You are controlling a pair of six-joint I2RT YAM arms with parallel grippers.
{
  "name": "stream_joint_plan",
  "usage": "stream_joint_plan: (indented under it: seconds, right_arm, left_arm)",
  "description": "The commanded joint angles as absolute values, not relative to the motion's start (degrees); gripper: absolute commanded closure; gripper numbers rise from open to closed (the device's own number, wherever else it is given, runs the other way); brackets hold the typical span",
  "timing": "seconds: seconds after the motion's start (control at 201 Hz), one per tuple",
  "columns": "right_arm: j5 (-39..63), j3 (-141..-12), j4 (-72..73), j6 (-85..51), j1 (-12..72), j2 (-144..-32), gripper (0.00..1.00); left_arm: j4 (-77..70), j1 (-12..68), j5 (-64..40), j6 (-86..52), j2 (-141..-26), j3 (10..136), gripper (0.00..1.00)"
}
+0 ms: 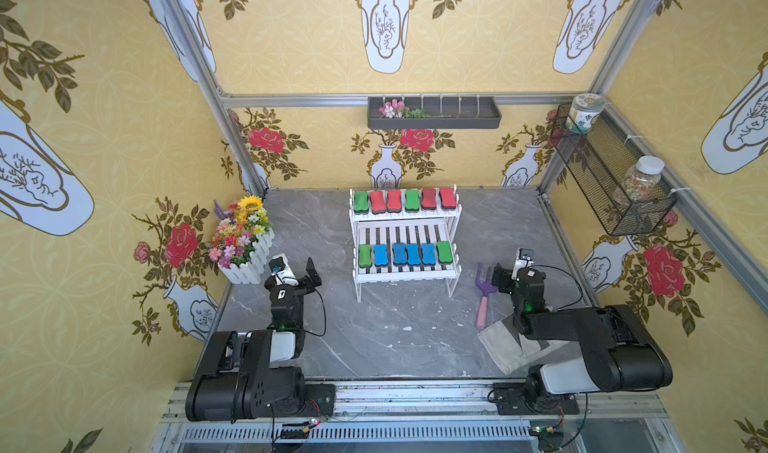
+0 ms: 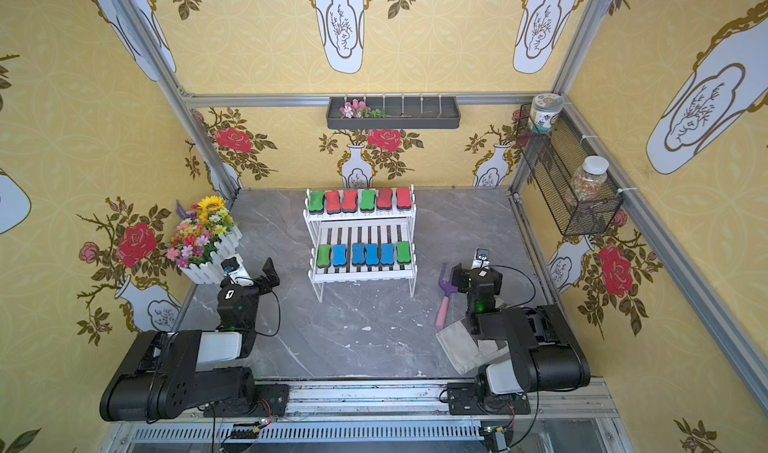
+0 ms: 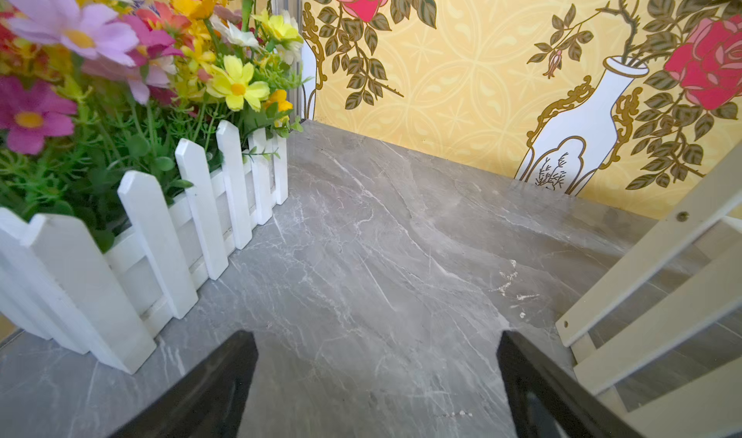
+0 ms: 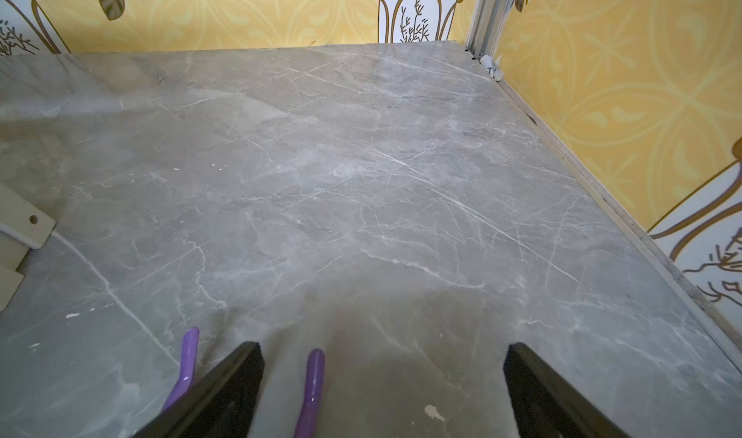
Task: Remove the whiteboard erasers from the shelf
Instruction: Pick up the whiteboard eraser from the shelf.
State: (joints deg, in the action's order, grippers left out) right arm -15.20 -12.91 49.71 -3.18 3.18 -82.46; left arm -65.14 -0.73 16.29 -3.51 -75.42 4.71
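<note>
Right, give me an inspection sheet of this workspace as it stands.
Surface: grey marble-look tabletop, scattered white flecks.
Job's things: white two-tier slatted shelf holds all twelve bone-shaped foam erasers; upper tier four red, two green; lower tier four blue, two green.
Clutter: white picket-fence box of artificial flowers; purple-and-pink garden fork; grey cloth under the right arm.
Hands: left hand open, empty, between flower box and shelf; right hand open, empty, at the fork's prongs.
Cables: black cable loops on both arms; loose wires at the base rail.
Surroundings: yellow floral-papered walls; dark wall tray with a flower sprig; black wire-mesh basket holding two jars.
</note>
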Motion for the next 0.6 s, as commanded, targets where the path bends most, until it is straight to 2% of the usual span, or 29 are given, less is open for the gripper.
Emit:
stream_joint_plan:
  seconds: [0.0, 0.597]
  right_arm:
    - [-15.5, -12.8, 52.9, -3.4, 3.2, -82.2, 0.03]
    - [-15.5, -12.7, 53.1, -3.4, 3.2, -82.1, 0.03]
  left_arm:
    - [-67.0, -0.8, 16.0, -3.6, -75.6, 4.5, 0.00]
    - [-67.1, -0.8, 16.0, -3.7, -75.5, 4.3, 0.00]
